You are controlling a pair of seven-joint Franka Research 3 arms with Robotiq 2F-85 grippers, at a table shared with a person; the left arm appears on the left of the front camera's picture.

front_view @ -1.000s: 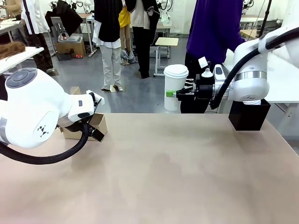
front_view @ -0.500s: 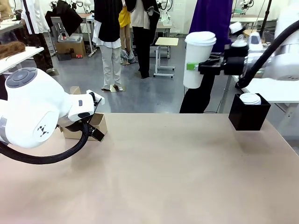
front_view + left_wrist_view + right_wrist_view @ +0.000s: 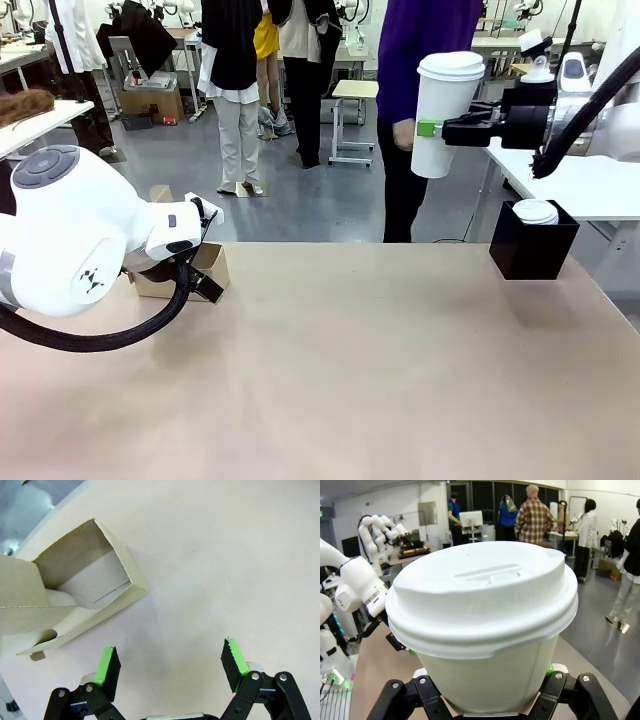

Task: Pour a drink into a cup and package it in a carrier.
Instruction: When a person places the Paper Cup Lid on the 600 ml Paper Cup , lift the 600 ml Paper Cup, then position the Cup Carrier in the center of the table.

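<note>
A tall white paper cup with a white lid hangs high over the table's far right, and my right gripper is shut on its side. In the right wrist view the cup stands upright between my right gripper fingers. Any drink inside is hidden by the lid. The brown cardboard carrier sits at the table's left, partly behind my left arm. My left gripper hangs open just beside the carrier, holding nothing.
A black square box with a white lid on top stands at the far right of the table. A person in a purple top stands beyond the far edge. My left arm's bulky white body covers the near left.
My right arm has lifted the cup from near the table's far edge up and to the right. The person in purple has shifted left. The left arm has stayed still.
</note>
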